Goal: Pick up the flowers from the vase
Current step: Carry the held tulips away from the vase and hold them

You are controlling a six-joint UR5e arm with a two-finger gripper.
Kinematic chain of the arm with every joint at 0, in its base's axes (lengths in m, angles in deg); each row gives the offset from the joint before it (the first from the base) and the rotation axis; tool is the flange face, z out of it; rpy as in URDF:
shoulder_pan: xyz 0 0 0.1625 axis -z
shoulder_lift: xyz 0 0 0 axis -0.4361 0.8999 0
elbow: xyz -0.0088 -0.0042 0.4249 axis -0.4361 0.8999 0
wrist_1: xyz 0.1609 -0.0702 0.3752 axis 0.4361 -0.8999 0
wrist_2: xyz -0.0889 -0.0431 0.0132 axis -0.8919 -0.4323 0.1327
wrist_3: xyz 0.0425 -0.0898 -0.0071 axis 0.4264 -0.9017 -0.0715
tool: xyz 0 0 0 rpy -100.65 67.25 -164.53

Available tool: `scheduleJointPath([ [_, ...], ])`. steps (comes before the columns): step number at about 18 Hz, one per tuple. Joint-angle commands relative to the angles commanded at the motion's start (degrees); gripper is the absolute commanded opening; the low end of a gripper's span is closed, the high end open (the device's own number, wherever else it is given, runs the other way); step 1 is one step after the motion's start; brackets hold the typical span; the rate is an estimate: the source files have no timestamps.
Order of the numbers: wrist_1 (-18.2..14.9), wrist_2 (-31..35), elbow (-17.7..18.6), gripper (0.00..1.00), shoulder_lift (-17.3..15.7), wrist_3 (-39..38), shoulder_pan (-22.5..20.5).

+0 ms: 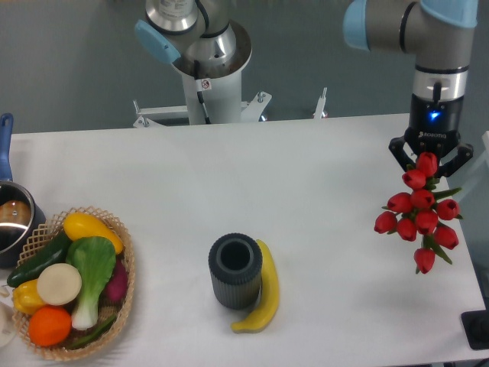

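Red flowers (419,211) hang clenched in the claw (430,162) at the counter's (306,191) right edge, well apart from the vase (234,271); mouth empty, so extraction looks done.

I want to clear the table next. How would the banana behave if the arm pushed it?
The banana is curved and lies flat, so it would probably pivot or slide, not roll. It lies against the vase, so a push from the right may nudge or tip that upright cylinder. It looks smooth, possibly slippery.
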Motion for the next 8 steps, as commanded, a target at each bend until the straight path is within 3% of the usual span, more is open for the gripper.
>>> scheduleJointPath([
  [4,-7.8,9.0,-5.4,0.00,4.4,0.2,3.3],
  [8,-10.2,10.7,-7.5,0.00,6.1,-0.1,5.0],
])
